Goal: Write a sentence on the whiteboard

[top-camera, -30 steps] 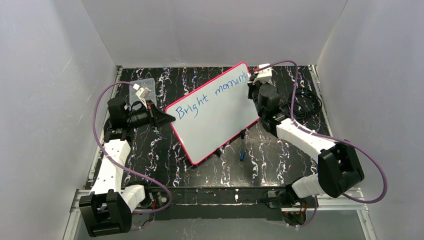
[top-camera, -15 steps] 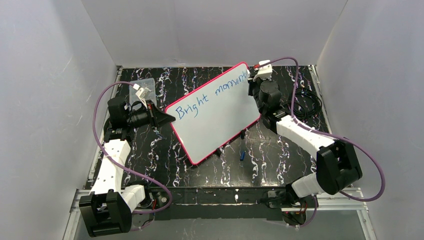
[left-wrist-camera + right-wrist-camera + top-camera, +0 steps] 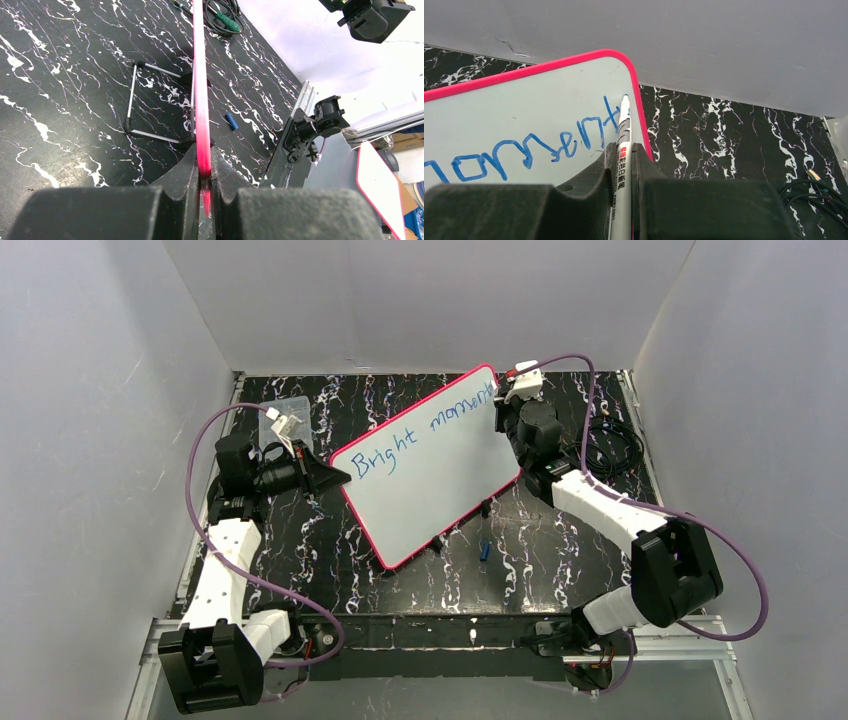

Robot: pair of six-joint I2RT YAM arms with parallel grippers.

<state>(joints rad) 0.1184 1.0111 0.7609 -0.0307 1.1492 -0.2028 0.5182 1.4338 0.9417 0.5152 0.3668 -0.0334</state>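
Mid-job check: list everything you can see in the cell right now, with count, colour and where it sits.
whiteboard: one, white with pink-red rim, propped at a tilt mid-table
sentence: one, blue, along the board's upper edge, reads "Bright moment"
marker: one, silver-grey, tip at the last letter
marker cap: one, blue, on the table near the board's lower right
wire stand: one, metal, behind the board
clear plastic box: one, transparent, far left
cable coil: one, black, far right
table: one, black marbled
left gripper: one, black, shut on the board's left edge
right gripper: one, black, shut on the marker
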